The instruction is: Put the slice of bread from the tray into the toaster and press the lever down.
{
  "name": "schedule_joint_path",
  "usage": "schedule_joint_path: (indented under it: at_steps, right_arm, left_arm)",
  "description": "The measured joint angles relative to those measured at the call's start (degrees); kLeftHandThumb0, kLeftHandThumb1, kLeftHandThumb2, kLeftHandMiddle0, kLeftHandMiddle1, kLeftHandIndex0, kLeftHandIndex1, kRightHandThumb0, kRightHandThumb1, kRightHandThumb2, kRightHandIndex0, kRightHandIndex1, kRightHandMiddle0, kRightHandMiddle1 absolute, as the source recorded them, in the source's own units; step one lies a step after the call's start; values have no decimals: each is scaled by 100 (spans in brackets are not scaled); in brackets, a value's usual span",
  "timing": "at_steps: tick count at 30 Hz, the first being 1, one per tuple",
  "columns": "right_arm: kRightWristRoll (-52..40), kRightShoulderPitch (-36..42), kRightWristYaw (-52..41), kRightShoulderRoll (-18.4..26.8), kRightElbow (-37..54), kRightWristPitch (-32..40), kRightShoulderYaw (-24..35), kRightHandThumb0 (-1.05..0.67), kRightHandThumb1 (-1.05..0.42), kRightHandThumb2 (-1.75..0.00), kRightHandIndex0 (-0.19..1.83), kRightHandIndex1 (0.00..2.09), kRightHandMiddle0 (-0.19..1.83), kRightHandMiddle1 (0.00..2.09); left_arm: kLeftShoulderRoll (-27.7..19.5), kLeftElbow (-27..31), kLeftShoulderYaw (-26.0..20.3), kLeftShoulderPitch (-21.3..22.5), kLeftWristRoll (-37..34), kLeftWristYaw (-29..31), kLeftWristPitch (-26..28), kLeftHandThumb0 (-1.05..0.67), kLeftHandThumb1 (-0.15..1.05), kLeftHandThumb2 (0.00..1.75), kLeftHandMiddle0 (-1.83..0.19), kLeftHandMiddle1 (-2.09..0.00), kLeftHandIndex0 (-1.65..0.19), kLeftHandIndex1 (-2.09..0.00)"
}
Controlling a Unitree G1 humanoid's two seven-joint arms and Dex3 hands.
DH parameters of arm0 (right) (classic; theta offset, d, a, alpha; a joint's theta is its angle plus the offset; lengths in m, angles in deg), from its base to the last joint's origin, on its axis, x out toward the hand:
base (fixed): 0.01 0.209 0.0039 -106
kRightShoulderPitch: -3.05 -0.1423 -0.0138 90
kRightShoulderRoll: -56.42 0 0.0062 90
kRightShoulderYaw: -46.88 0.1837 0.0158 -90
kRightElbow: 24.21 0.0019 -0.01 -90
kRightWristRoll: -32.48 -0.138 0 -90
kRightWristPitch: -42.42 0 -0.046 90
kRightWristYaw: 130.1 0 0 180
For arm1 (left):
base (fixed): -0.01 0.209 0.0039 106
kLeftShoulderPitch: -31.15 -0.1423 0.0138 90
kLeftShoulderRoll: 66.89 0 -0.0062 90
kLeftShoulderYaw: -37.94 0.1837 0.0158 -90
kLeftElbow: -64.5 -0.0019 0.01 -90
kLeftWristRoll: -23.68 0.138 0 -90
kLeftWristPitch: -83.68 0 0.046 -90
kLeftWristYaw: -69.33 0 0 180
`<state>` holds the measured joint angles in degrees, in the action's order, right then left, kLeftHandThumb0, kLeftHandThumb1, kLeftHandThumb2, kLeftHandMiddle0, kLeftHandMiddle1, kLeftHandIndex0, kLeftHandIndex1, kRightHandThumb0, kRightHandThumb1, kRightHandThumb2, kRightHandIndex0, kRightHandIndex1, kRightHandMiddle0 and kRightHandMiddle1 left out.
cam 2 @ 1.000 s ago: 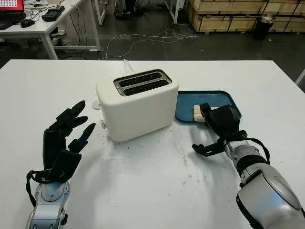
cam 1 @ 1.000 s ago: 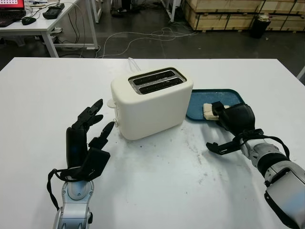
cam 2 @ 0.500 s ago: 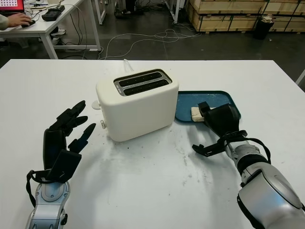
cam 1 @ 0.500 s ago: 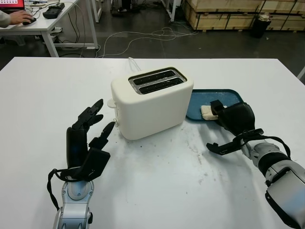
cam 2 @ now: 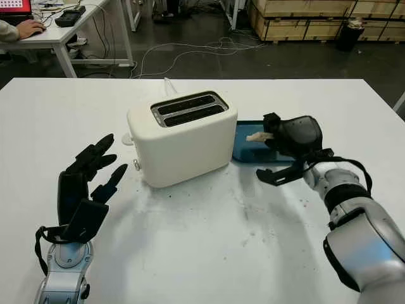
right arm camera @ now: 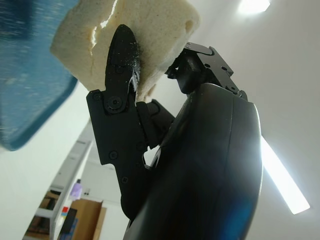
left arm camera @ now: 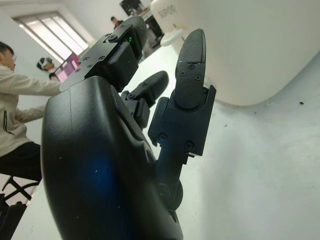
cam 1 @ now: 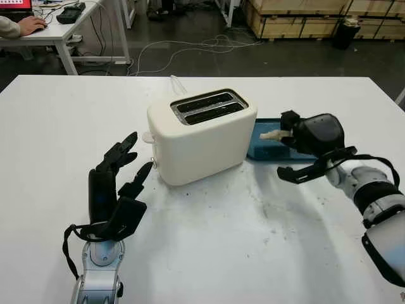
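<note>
The wide white tabletop (cam 1: pixel 209 253) has lots of bare room along its near edge and near its left edge. The cream plastic toaster with two slots on top (cam 1: pixel 201 135) sits around the middle of the tabletop, a bit nearer the far edge. Both slots are dark and open. A small round knob sticks out on the toaster's left end.

The flat blue plastic tray (cam 1: pixel 262 145) lies just beside the toaster's right side, toward the right edge of the tabletop. No strip of white tabletop shows between the two.

The right robot hand (cam 1: pixel 302 136) is up in the air over the tray. It is closed on the pale, soft slice of bread (cam 1: pixel 269 134). The bread is off the tray and pokes out of the fingers toward the toaster. In the right wrist view the slice of bread (right arm camera: pixel 131 37) looks cream and spongy, with rough torn edges, and one black finger (right arm camera: pixel 119 60) presses into it. Crumbs stick to that finger.

The left robot hand (cam 1: pixel 119 183) is open and holds nothing. It stands near the left end of the toaster, over the near left part of the tabletop, with bare room all around it.
</note>
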<state>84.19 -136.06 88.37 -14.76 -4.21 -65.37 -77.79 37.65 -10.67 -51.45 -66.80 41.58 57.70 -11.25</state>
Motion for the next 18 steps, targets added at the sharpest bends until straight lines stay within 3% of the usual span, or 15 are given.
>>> schedule_joint_path:
  at_steps: [10,18]
  right_arm:
    - [-383,-436,-812,514,560,-560,563,-60,-92,-39,96,175,68,175]
    - [-1814,-1245,-3359,871,660,-1616,1530,-60,-92,-29,97,175,77,175]
  left_arm:
    - [0,0,-4,0,-1,0,0,-40,92,21,-39,-76,-59,0]
    - [0,-1,-10,1,-9,0,-2,-40,92,21,-39,-77,-59,0]
